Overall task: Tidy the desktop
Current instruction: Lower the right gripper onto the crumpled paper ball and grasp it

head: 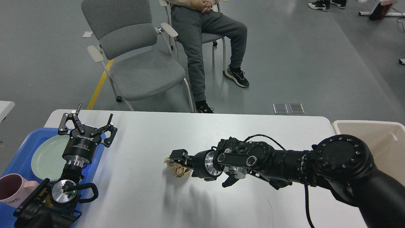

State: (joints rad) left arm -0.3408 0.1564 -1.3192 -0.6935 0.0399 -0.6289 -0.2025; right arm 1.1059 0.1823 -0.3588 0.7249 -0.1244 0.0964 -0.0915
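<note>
The white desktop (148,129) fills the lower part of the head view. A crumpled tan paper ball (176,170) lies on it near the middle. My right gripper (177,160) reaches in from the right, low over the table, and is over the ball, hiding its upper part. Its dark fingers cannot be told apart, so the grip is unclear. My left gripper (91,122) is open and empty, pointing level over the right edge of the blue tray (19,148) at the left.
The blue tray holds a pale green plate (47,155) and a pink mug (12,188). A beige bin (379,133) stands off the table's right end. Beyond the far edge are a grey chair (142,69) and a seated person (202,34).
</note>
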